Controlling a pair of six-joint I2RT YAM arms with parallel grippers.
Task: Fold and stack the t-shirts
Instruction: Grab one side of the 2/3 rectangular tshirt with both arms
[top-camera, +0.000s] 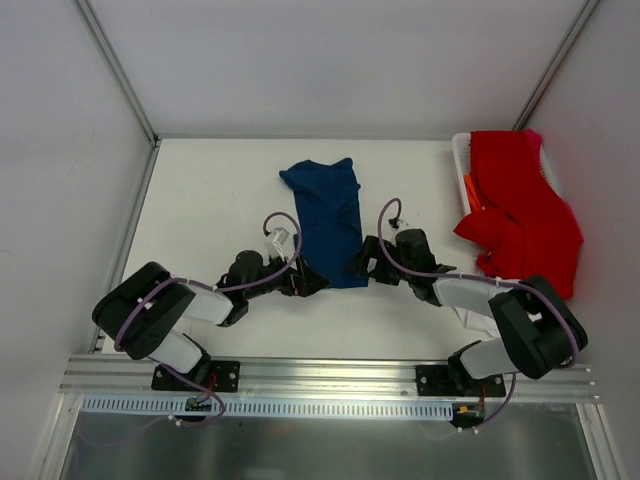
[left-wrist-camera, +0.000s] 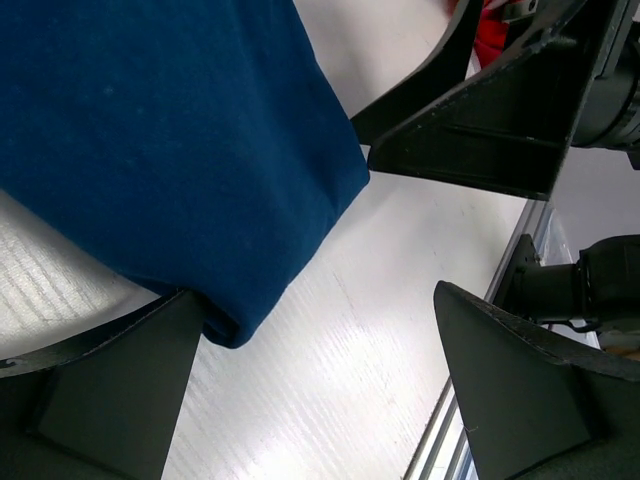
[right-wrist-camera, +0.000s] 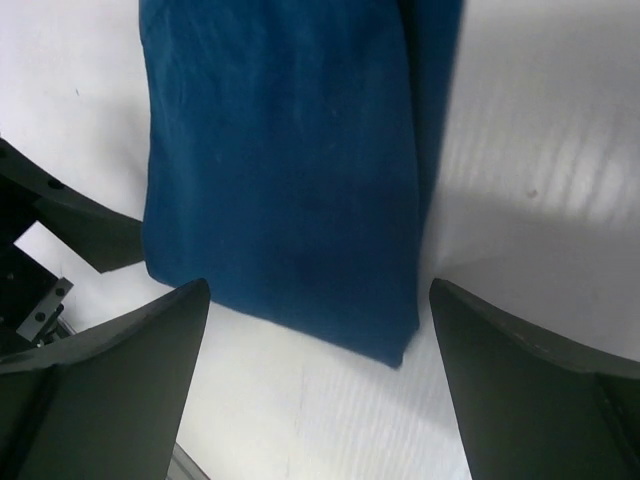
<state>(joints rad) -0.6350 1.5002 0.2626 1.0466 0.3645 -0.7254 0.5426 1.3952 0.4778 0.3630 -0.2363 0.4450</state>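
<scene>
A navy t-shirt (top-camera: 325, 222), folded into a long strip, lies mid-table, its near hem between your two claws. The left gripper (top-camera: 305, 282) and right gripper (top-camera: 365, 265) both gape wide, holding nothing. If you pinch only the top layer, the fold could pull apart, and the claws sit near enough to bump. No chest print shows. A red t-shirt (top-camera: 520, 215) drapes over the white basket (top-camera: 460, 160), hiding whatever lies beneath.

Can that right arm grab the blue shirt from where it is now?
Probably yes. The right gripper stands open at the near end of the navy t-shirt, and nothing lies between them on the table.
</scene>
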